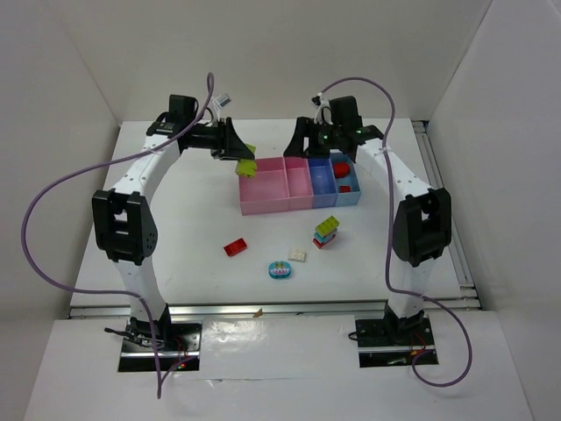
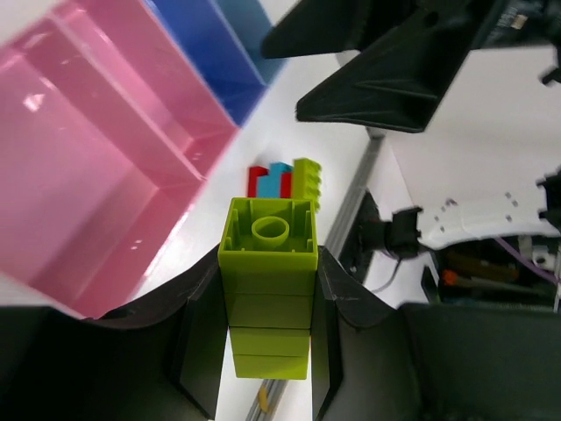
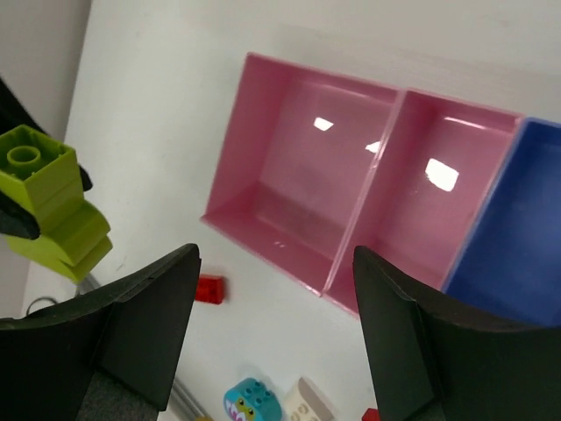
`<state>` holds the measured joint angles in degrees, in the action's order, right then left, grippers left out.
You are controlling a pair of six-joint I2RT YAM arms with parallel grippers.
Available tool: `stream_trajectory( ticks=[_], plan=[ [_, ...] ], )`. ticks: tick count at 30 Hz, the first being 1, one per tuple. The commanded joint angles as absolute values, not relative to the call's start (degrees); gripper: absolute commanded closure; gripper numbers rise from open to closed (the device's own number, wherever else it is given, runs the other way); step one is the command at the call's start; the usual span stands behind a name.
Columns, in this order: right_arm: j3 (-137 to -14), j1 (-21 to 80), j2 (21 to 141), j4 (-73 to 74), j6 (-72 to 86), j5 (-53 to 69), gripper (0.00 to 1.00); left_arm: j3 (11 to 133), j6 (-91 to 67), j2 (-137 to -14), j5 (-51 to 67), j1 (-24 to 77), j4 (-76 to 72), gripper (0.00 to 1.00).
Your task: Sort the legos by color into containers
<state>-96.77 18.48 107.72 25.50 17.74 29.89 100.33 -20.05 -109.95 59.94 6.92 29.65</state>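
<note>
White tabletop (image 1: 193, 219) inside plain white walls carries everything. The yellow-green lego (image 2: 267, 289), a short stack of bricks, is up in the air just left of the wide pink bin (image 1: 263, 189), level with its far end. The left gripper (image 2: 267, 272) is clamped tight on the stack's sides, studs pointing away from the wrist. I judge it is being brought to the right gripper for a handover.

The right gripper (image 3: 273, 289) hovers above the wide pink bin's right wall, fingers spread wide with nothing between them. It is probably moving in to take the stack from the left gripper.

Right of the wide pink bin, wall to wall, stand the narrow pink bin (image 1: 301, 182), the blue bin (image 1: 323, 180) and the light blue bin (image 1: 349, 189), the last with red pieces inside.

Nearer the arms than the wide pink bin, unsorted, lie a red lego (image 1: 235, 247), a cream lego (image 1: 297, 254), a teal-and-pink lego (image 1: 280, 270) and a mixed stack (image 1: 326, 231).
</note>
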Motion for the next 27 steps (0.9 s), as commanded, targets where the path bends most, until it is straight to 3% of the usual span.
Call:
stream_trajectory(
  ticks=[1,8,18,27],
  plan=[
    [-101.87,18.19,108.98,29.52,18.98,21.02,0.23,103.72,-21.79,-110.13,53.54,7.12,32.87,1.0],
    [-105.64,18.19,109.6,40.15,19.78,9.33,0.23,94.66,-31.11,-103.36,41.76,7.12,31.37,1.0],
    [-110.03,18.72,112.94,45.53,18.46,8.43,0.26,99.05,-29.27,-104.59,39.02,7.12,37.18,1.0],
    [-103.99,17.31,108.73,36.49,16.08,30.83,0.26,92.29,-26.81,-101.87,62.74,7.82,28.56,1.0]
  ],
)
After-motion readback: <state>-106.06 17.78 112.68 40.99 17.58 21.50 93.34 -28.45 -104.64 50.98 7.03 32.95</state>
